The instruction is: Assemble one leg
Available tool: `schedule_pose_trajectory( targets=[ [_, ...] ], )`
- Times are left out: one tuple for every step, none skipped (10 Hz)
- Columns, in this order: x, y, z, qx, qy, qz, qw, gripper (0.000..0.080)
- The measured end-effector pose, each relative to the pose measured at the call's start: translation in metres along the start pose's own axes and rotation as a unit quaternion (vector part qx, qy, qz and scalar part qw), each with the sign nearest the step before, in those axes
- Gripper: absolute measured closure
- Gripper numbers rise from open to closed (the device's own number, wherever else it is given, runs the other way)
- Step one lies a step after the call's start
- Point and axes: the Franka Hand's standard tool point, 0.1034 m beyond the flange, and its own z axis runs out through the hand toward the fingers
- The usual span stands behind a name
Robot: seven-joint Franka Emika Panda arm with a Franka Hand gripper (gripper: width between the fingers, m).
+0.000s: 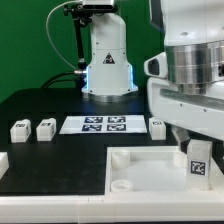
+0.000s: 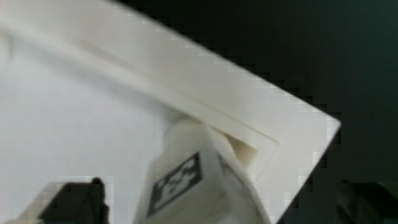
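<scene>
A leg (image 1: pixel 198 160), a small white block with a black-and-white tag, stands upright at the panel's corner on the exterior view's right. In the wrist view the leg (image 2: pixel 187 175) has its tip at the round corner socket of the white rimmed panel (image 2: pixel 89 110). My gripper (image 1: pixel 197 148) hangs around the leg. In the wrist view my gripper (image 2: pixel 214 205) has its dark fingers (image 2: pixel 71 200) standing apart from the leg, with pale panel showing in the gap, so it is open. Three more legs lie on the black table: two on the left (image 1: pixel 20 130) (image 1: pixel 46 128) and one near the arm (image 1: pixel 156 125).
The marker board (image 1: pixel 100 124) lies flat behind the panel (image 1: pixel 140 165). The robot base (image 1: pixel 108 60) stands at the back. A white block (image 1: pixel 3 162) sits at the left edge. The table is black, with a green backdrop behind.
</scene>
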Motion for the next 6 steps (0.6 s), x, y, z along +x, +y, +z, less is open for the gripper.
schedule_pose_trajectory(
  targets=[
    [0.0044,0.0036,0.0029,-0.004,0.001,-0.102,0.995,0.0151],
    [0.0081,0.0057,0.0045,-0.010,0.005,-0.184,0.983,0.0151],
    [0.0098,0.0056,0.0037,-0.016,0.012,-0.263,0.965,0.0151],
    [0.0121,0.0041,0.0029,-0.015,0.020,-0.327,0.945,0.0151],
    [0.0117,0.0044,0.0034,-0.015,0.019,-0.302,0.953,0.0151],
    [0.0119,0.0045,0.0035,-0.015,0.019,-0.302,0.953,0.0240]
  ],
)
